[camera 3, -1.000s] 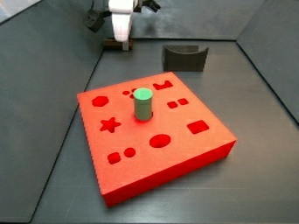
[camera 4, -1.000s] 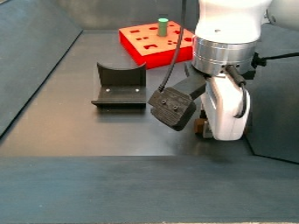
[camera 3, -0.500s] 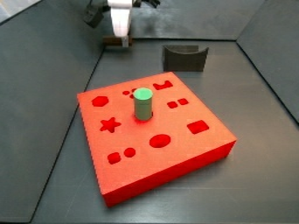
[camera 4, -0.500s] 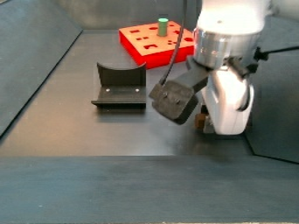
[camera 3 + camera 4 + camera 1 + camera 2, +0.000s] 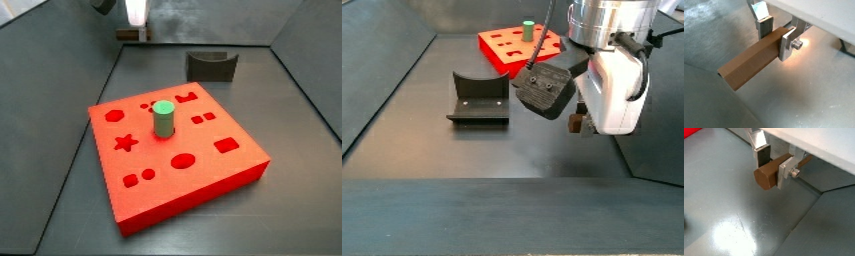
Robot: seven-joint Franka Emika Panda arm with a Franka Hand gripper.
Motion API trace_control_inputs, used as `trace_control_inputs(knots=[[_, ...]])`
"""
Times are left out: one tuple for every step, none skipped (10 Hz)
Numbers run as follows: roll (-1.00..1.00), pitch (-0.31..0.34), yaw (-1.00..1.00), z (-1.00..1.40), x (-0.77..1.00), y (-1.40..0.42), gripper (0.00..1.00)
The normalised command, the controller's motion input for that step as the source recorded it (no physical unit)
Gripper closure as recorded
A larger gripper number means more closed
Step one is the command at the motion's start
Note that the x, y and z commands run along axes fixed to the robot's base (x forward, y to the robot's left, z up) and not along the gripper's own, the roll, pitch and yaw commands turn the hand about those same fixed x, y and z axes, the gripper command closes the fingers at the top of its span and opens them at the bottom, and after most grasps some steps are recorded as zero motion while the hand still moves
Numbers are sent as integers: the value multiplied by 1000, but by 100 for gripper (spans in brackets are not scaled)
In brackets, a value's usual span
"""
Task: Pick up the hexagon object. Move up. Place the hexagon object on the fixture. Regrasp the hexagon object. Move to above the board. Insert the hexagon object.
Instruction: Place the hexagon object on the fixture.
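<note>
My gripper (image 5: 775, 37) is shut on the hexagon object (image 5: 747, 62), a long dark brown bar held crosswise between the silver fingers; its end face shows in a wrist view (image 5: 765, 176). In a side view the gripper (image 5: 580, 124) hangs above the floor with the bar's end (image 5: 576, 122) just showing under it. The fixture (image 5: 478, 98) stands on the floor to its side, apart from it. The red board (image 5: 174, 155) lies in the middle with a green peg (image 5: 163, 118) standing in it. In that side view the gripper (image 5: 134, 28) is high at the far back.
The fixture (image 5: 211, 65) stands behind the board near the back wall. The black wrist camera housing (image 5: 545, 92) hangs beside the gripper. Grey walls bound the floor on all sides. The board (image 5: 520, 46) lies far behind the gripper.
My gripper has risen from the floor with the hexagon object still held in it. The board, peg and fixture have not moved.
</note>
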Motion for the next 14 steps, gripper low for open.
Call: trace_control_inputs(knots=[[1, -4, 9, 1000, 1, 1, 100], [5, 19, 3, 1000, -12, -1, 100], [26, 36, -13, 1000, -17, 1, 100], [42, 53, -24, 1000, -22, 1, 100], [56, 61, -22, 1000, -26, 0, 100], [68, 68, -8, 1000, -31, -5, 100], [82, 73, -2, 1000, -33, -5, 100], [95, 81, 6, 1000, -34, -10, 100], [100, 84, 10, 941, -32, -10, 100], [103, 89, 16, 811, -26, -10, 100], [89, 91, 17, 635, -18, -6, 100], [76, 93, 16, 497, -12, -1, 100], [61, 96, 14, 356, -7, 0, 100], [-64, -24, 1000, 295, 1000, -935, 100]])
